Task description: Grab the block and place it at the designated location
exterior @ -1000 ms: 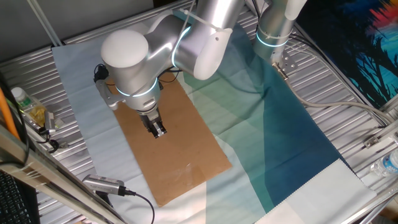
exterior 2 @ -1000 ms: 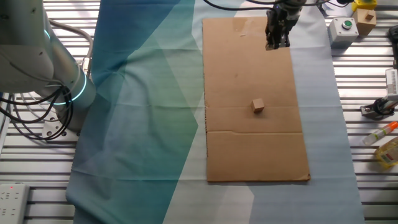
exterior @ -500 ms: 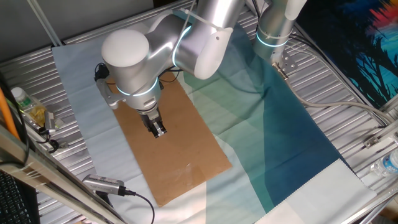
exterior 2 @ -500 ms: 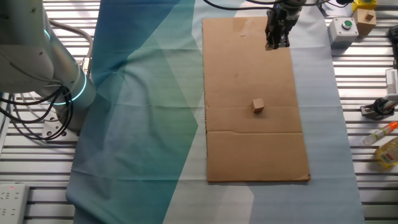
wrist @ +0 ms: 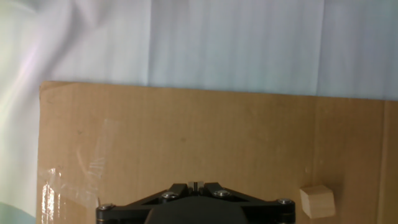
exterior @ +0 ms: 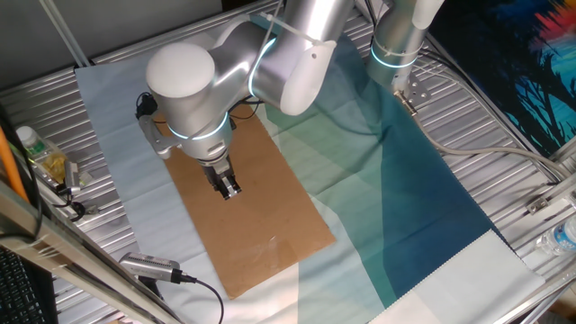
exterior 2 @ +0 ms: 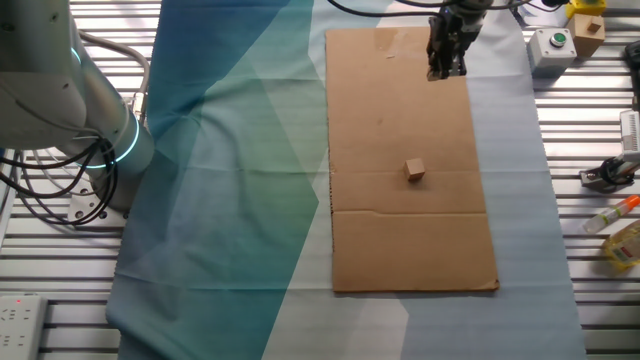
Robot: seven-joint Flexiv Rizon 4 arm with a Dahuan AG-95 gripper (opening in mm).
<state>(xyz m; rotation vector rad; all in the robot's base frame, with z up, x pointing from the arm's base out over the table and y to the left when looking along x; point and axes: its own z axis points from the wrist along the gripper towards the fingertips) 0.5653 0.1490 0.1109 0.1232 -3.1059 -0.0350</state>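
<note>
The block [exterior 2: 415, 170], a small pale wooden cube, lies near the middle of the brown cardboard sheet [exterior 2: 400, 250]. In the hand view the block [wrist: 317, 201] sits at the lower right, off to the side of the fingers. My gripper [exterior 2: 445, 70] hovers over the far end of the cardboard, well away from the block, with its jaws shut and empty. It also shows in one fixed view [exterior: 229, 191], where the arm hides the block. A faint dark speck [exterior 2: 378, 122] on the cardboard may be the dot mark; I cannot tell for sure.
A clear tape patch [wrist: 68, 180] is on the cardboard's end near the gripper. A button box [exterior 2: 552, 42] and a yellow box [exterior 2: 588, 30] stand past the cloth's corner. Bottles [exterior 2: 625, 245] lie at the side. The arm's base [exterior 2: 60, 100] stands beside the blue-green cloth.
</note>
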